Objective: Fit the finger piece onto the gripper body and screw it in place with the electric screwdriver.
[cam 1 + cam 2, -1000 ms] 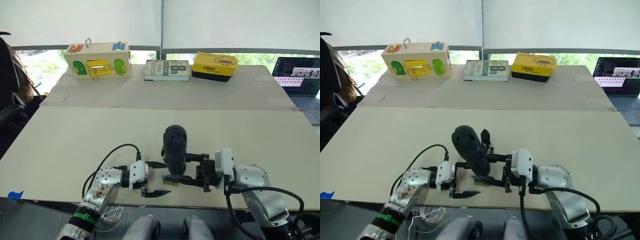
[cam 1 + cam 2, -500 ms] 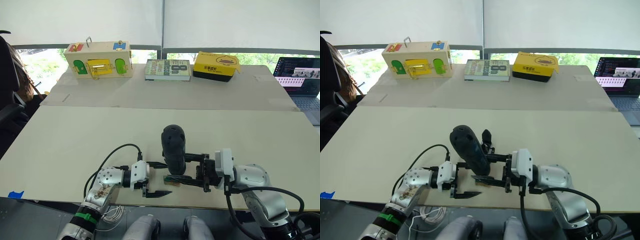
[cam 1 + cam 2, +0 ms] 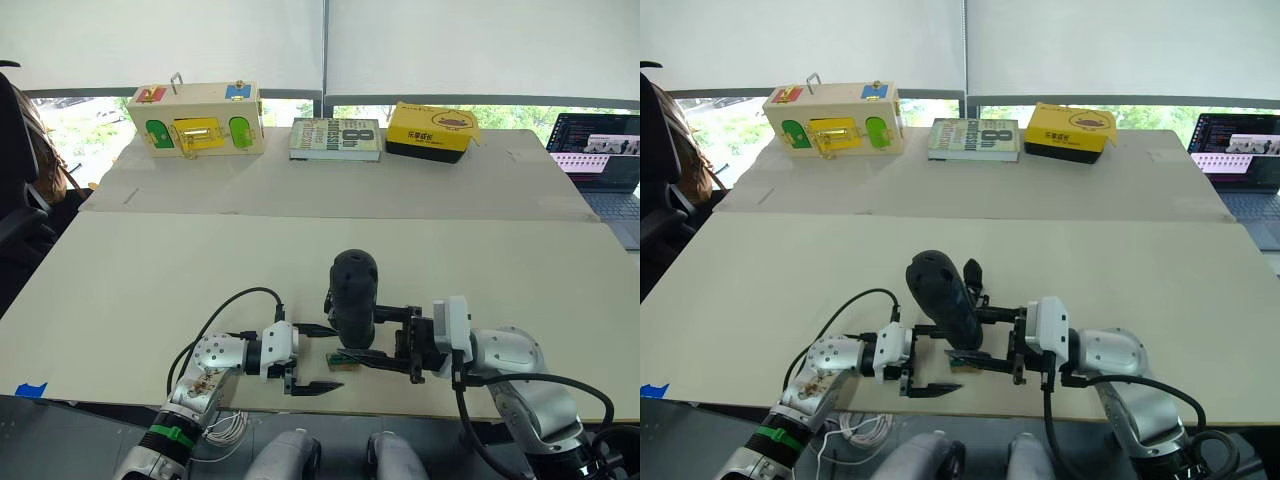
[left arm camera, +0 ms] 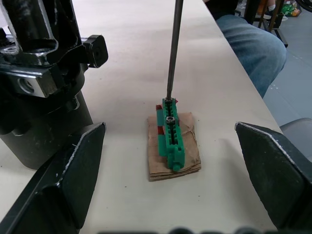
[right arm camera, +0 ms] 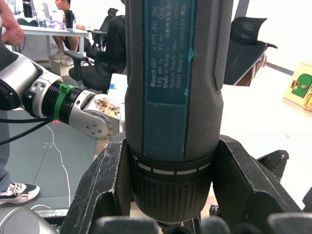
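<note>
Right gripper (image 3: 385, 340) is clamped round the electric screwdriver (image 3: 352, 295), holding it upright with the bit pointing down. In the left wrist view the bit tip rests on a screw in the green-topped block (image 4: 171, 141), which sits on a brown pad; likely picking up a screw. Left gripper (image 3: 312, 357) has its fingers spread wide on either side of that block, holding nothing, probably ready to steady it. Gripper body (image 4: 39, 73) stands just beside the block on the table (image 3: 150, 270). Finger piece: cannot pick it out. All this sits near the table's front edge, with little room there; open surface lies beyond.
</note>
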`<state>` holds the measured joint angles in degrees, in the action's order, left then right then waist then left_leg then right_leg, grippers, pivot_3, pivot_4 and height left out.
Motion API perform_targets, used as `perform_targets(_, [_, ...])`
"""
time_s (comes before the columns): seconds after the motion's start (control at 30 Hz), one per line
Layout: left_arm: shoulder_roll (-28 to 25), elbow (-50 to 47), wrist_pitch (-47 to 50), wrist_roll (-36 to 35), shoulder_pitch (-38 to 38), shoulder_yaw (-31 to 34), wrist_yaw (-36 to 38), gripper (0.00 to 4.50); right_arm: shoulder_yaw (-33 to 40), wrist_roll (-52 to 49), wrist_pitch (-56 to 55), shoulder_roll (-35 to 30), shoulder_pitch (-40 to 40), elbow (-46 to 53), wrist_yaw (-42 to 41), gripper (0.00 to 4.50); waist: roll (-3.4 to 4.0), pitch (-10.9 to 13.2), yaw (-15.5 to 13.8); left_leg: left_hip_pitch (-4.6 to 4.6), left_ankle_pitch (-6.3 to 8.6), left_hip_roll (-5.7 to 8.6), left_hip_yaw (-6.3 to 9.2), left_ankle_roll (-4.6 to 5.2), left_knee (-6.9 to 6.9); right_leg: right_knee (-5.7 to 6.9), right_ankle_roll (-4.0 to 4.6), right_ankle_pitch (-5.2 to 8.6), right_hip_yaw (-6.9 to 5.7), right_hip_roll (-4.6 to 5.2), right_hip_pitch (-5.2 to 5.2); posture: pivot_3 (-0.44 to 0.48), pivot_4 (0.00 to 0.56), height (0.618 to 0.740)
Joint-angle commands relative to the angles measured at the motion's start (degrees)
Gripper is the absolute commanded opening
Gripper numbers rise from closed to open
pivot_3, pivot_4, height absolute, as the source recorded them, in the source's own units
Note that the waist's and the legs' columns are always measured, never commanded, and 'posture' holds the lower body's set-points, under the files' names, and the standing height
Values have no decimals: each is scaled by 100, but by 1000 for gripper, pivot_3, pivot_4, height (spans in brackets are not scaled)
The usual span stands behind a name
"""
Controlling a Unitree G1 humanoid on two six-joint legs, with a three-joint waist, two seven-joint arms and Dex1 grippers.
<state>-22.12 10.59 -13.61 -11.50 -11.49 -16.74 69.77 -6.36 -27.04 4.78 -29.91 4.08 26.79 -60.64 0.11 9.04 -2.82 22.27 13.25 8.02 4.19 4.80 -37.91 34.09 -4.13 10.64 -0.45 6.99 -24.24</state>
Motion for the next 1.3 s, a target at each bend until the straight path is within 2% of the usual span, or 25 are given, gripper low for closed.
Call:
perform_targets(0.03, [7, 272, 177, 151, 105, -185, -40, 4500, 185, -280, -44, -16, 100, 364, 84, 1902, 0, 0, 0, 1, 0, 0, 0, 0, 0, 0, 0, 0, 0, 0, 0, 0, 150, 740])
perform_targets(0.43, [-49, 8, 354, -38, 99, -42, -34, 4500, 347, -625, 175, -166, 148, 712, 292, 1902, -2, 2, 6, 5, 0, 0, 0, 0, 1, -1, 0, 0, 0, 6, -3, 0, 150, 740])
perform_targets(0.7, [-331, -877, 971, -793, 208, 453, 6, 4500, 698, -1255, 653, -290, 406, 1050, 630, 1902, -34, 22, 68, 39, 1, 0, 1, 1, 5, -1, 9, -1, 1, -6, -51, 0, 150, 740])
perform_targets(0.8, [-533, -1345, 1413, -1314, 234, 687, 163, 4500, 862, -1488, 847, -425, 493, 1153, 697, 1902, -45, 29, 68, 87, -3, 0, 0, -2, 5, 2, 79, -48, 3, -21, -104, 0, 150, 740])
perform_targets(0.93, [-800, -1844, 1914, -1839, 181, 971, 279, 4500, 1071, -1800, 1098, -575, 623, 1253, 830, 1902, -46, 33, 63, 95, -1, -2, 1, 0, 5, 1, 84, -51, 4, -26, -110, 0, 150, 740])
perform_targets(1.3, [-1196, -2097, 2616, -2261, -243, 1347, 367, 4500, 1619, -2386, 1498, -795, 1137, 1029, 1171, 1902, -59, 44, 76, 94, -1, -1, 0, 1, 5, -1, 82, -54, 7, -28, -100, 0, 150, 740])
